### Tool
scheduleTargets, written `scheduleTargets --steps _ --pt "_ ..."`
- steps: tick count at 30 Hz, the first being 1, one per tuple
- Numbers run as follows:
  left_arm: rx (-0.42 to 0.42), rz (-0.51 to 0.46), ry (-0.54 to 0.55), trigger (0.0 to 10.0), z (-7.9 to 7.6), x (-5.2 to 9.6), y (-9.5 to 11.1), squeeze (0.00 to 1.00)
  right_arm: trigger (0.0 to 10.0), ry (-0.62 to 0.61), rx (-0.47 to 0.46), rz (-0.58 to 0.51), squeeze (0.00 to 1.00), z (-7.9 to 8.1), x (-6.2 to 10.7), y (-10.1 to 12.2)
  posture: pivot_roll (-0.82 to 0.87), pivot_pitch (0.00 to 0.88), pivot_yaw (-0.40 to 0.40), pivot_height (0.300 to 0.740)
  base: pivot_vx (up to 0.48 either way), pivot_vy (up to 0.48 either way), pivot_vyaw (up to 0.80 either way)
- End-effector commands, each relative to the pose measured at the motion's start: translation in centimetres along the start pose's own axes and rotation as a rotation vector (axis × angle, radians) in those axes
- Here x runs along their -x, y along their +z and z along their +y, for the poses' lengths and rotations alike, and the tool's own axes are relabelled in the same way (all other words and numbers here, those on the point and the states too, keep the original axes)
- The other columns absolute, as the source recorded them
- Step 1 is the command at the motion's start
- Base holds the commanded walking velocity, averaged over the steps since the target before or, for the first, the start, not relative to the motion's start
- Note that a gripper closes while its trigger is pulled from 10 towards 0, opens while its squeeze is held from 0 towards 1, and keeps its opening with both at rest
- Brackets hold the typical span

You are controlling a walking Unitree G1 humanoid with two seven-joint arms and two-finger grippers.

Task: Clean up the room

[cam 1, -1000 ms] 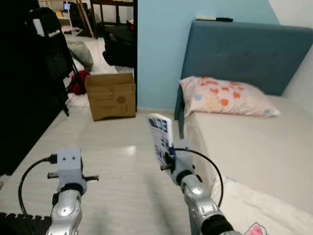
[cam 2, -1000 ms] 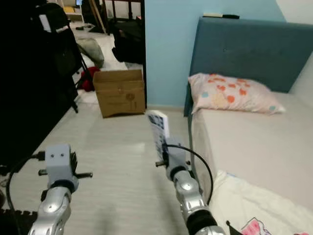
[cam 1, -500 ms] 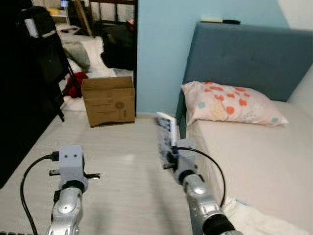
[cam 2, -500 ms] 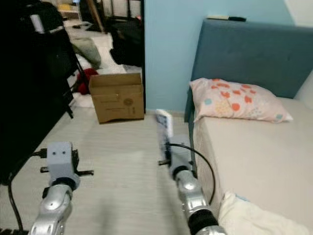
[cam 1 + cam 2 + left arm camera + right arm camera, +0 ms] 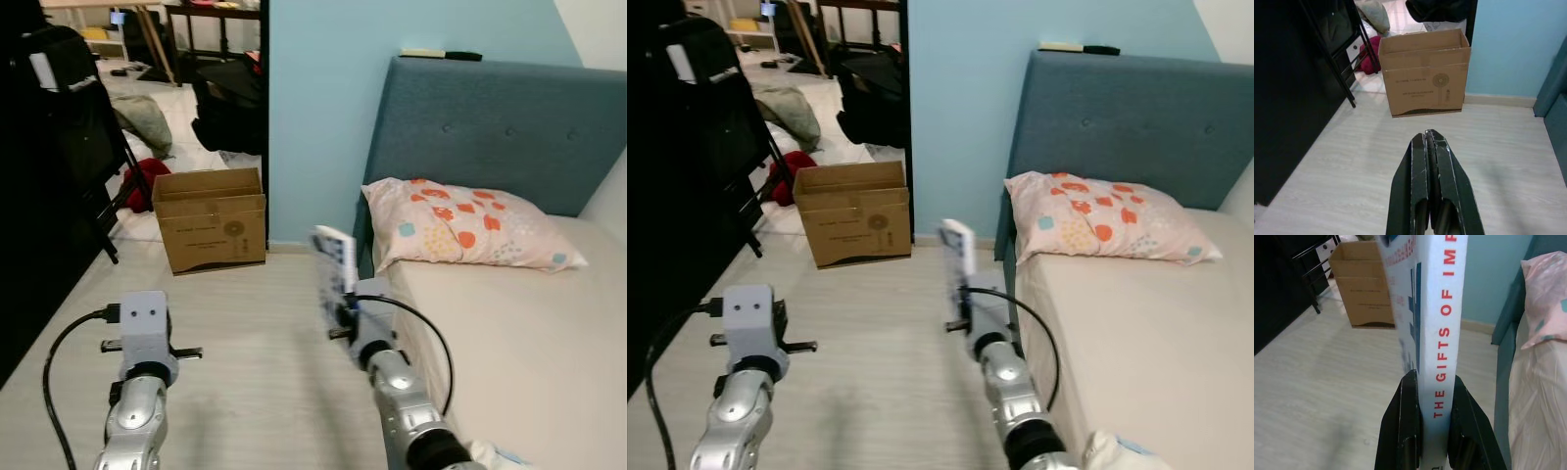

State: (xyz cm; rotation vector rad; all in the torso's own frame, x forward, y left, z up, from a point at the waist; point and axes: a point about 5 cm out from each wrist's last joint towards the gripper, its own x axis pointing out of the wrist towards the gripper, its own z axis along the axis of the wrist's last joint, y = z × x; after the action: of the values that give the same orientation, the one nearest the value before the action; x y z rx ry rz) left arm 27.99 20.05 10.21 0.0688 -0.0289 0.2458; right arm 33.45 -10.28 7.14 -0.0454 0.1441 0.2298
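My right gripper (image 5: 1431, 382) is shut on a white book (image 5: 1437, 313) with blue cover print and red spine letters, held upright in front of me above the pale wood floor. The same book (image 5: 333, 266) stands just left of the bed's corner. My left gripper (image 5: 1429, 142) is shut with nothing between its fingers, held over the floor and pointing toward an open brown cardboard box (image 5: 212, 218). That box (image 5: 1425, 72) sits on the floor by the doorway, its top flaps open.
A bed (image 5: 519, 333) with a blue headboard (image 5: 490, 127) and a patterned pillow (image 5: 470, 223) lies on the right. A black rack (image 5: 69, 137) stands at the left. Beyond the doorway lie bags and a red item (image 5: 137, 181). Bare floor stretches between me and the box.
The camera has moved forward and turned; the box and bed now sit nearer and the white bedding at the lower right has mostly slid out of view. Both grippers keep their pose.
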Motion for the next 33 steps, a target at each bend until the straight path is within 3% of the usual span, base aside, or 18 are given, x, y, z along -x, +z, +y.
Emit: scheduleTargets --steps 1,10,19,33 --pt "-0.001 0.018 -0.013 10.0 -0.29 0.21 -0.44 0.0 10.0 -0.033 -0.007 -0.025 0.0 -0.89 0.01 0.37 -0.02 0.075 -0.041 0.74 0.368 0.0 0.0" --pt "0.0 0.016 -0.016 10.0 -0.37 0.1 -0.4 0.0 10.0 -0.034 -0.015 -0.022 0.0 -1.0 0.02 0.32 -0.02 0.076 -0.042 0.74 0.368 0.0 0.0" --pt "0.0 0.019 -0.021 10.0 -0.43 0.17 -0.43 0.0 10.0 -0.044 -0.023 -0.019 0.0 -1.23 0.09 0.27 -0.02 0.079 -0.038 0.74 0.365 0.0 -0.76" --pt "-0.001 0.018 -0.037 10.0 -0.56 0.22 -0.38 0.0 10.0 -0.054 -0.028 -0.02 0.0 -1.28 0.35 0.01 -0.02 0.079 -0.031 0.74 0.359 0.0 0.0"
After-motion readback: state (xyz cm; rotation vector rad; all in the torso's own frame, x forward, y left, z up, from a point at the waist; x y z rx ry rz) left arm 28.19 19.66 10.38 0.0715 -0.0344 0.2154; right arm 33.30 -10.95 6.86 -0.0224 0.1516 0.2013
